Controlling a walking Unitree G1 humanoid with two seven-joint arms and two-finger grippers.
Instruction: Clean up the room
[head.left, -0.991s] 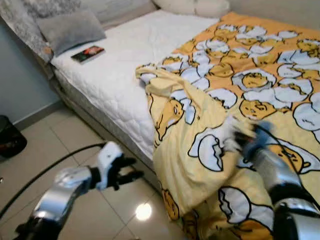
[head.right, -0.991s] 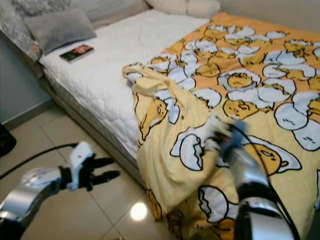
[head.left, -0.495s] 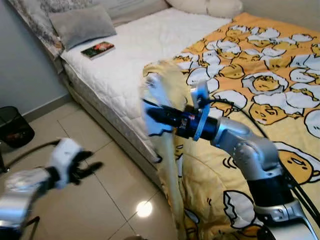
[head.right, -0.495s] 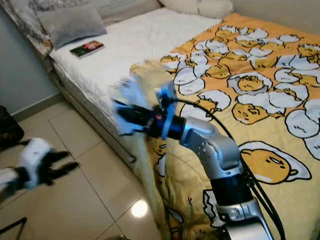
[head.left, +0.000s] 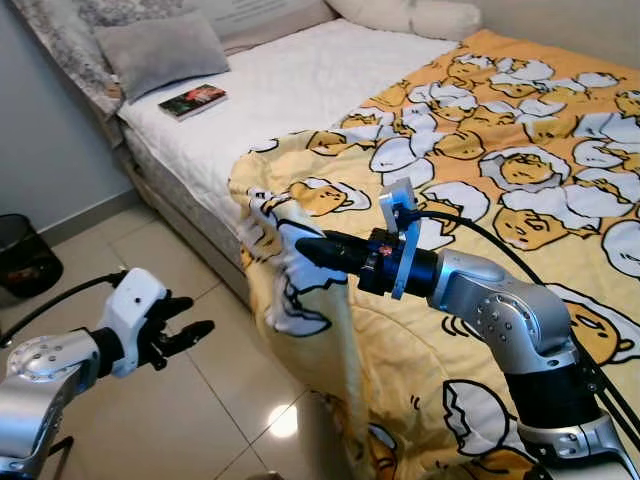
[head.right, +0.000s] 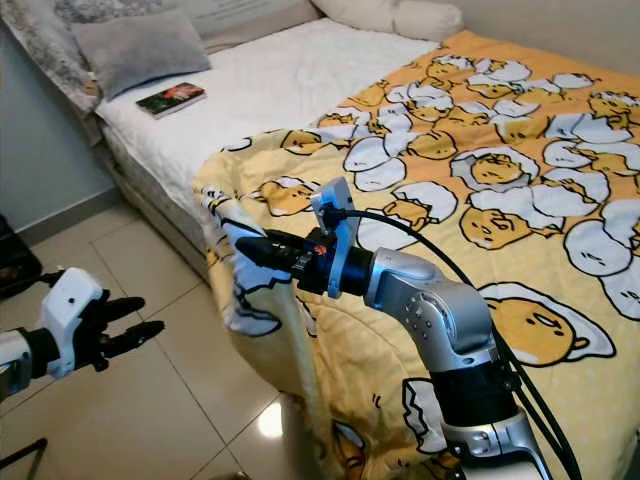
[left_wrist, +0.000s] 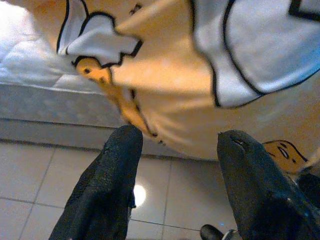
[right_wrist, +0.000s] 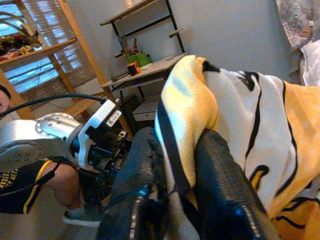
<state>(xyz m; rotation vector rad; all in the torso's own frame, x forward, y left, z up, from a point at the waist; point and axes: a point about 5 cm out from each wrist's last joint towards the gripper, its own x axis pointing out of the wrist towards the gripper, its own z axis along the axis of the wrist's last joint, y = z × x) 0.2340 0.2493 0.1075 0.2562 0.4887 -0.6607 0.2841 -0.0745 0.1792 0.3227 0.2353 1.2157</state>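
Observation:
A yellow blanket (head.left: 500, 150) printed with cartoon eggs covers the right part of the bed and hangs over its near side. My right gripper (head.left: 307, 250) is shut on the blanket's edge and holds it out over the bed's side; in the right wrist view the cloth (right_wrist: 200, 100) is pinched between the two fingers (right_wrist: 142, 160). Over the floor tiles, left of the bed, my left gripper (head.left: 190, 316) is open with nothing in it. The left wrist view looks past its spread fingers (left_wrist: 122, 150) at the hanging blanket (left_wrist: 200, 60).
The bare white mattress (head.left: 300, 80) bears a book (head.left: 192, 100) and a grey pillow (head.left: 165, 45); white pillows (head.left: 420, 15) lie at the head. A black bin (head.left: 25, 255) stands by the wall. In the right wrist view, a person's leg (right_wrist: 70, 195) and wooden shelves (right_wrist: 65, 60).
My right gripper has carried the blanket's edge leftward from the folded heap to the bed's side, so the blanket lies spread wider. The left arm stayed over the floor; the camera shifted a little.

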